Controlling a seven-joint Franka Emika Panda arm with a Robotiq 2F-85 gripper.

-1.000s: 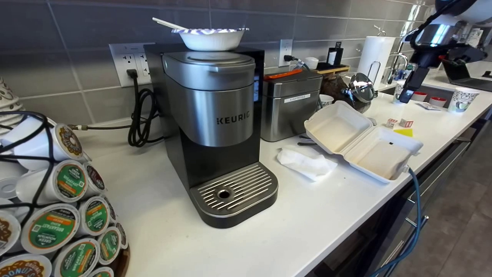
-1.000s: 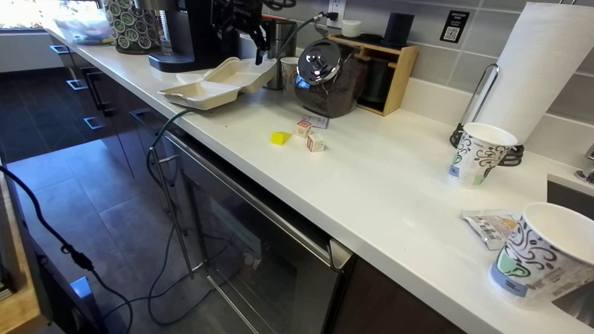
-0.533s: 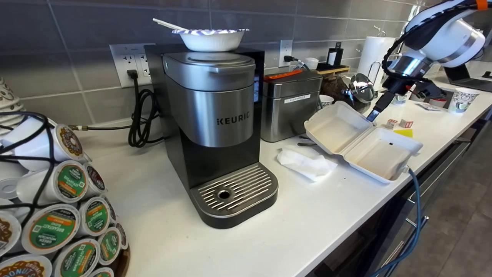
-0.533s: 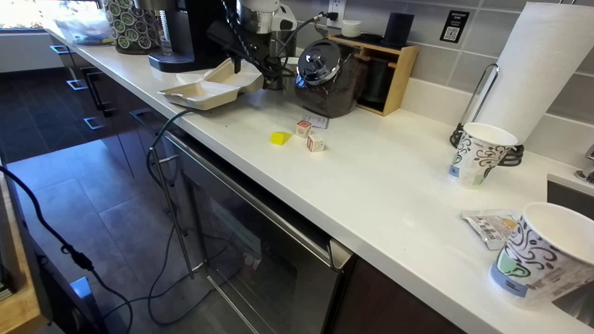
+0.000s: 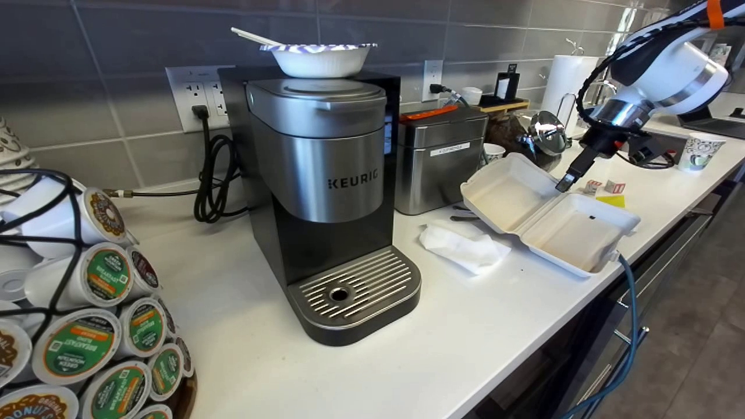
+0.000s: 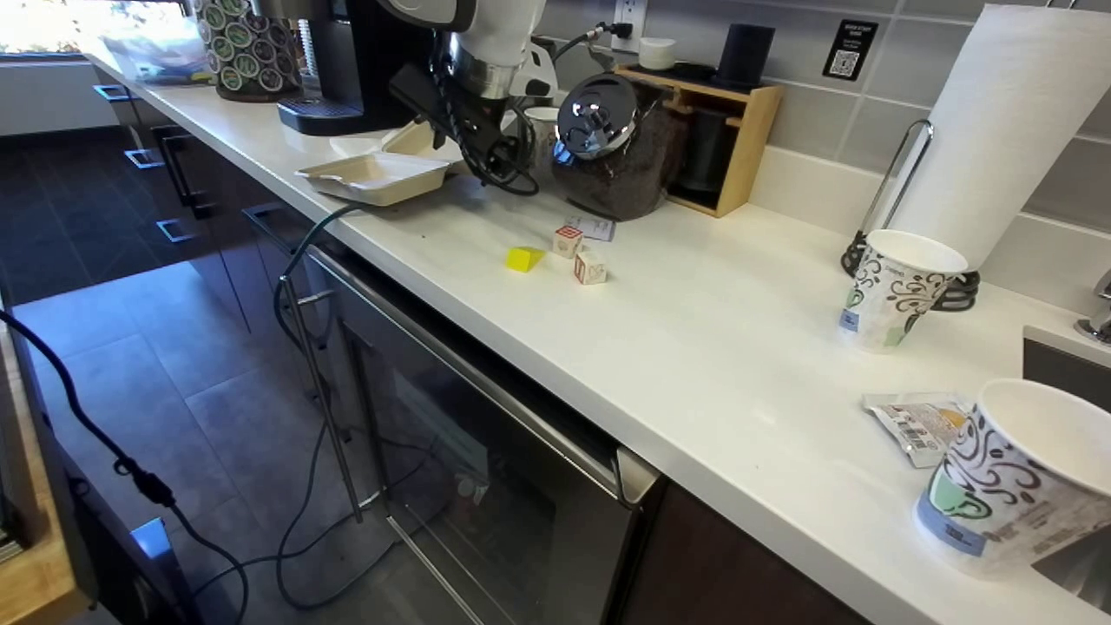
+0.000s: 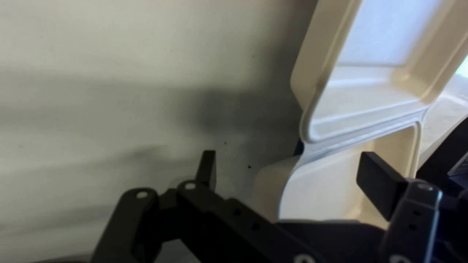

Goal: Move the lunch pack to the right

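The lunch pack, a white foam clamshell box (image 5: 576,233), lies open on the counter beside the coffee maker. One half lies flat near the counter's front edge, and the other half (image 5: 512,192) is tilted up towards the metal canister. In an exterior view the box (image 6: 373,178) is partly hidden by the arm. My gripper (image 5: 564,184) is low at the box's rear side, near the hinge. In the wrist view the gripper (image 7: 289,162) is open and empty; one finger is over the inside of a box half (image 7: 325,182), the other outside its edge over the counter.
The coffee maker (image 5: 332,174), a crumpled white napkin-like thing (image 5: 465,247) and the metal canister (image 5: 442,163) stand or lie close to the box. A glass jar (image 6: 616,174), a yellow block (image 6: 524,258) and lettered cubes (image 6: 590,267) are beside it. Paper cups (image 6: 903,286) stand farther off.
My gripper has come down from above to the box's rear edge and then tilted slightly and dropped a little more. The box has not visibly moved.
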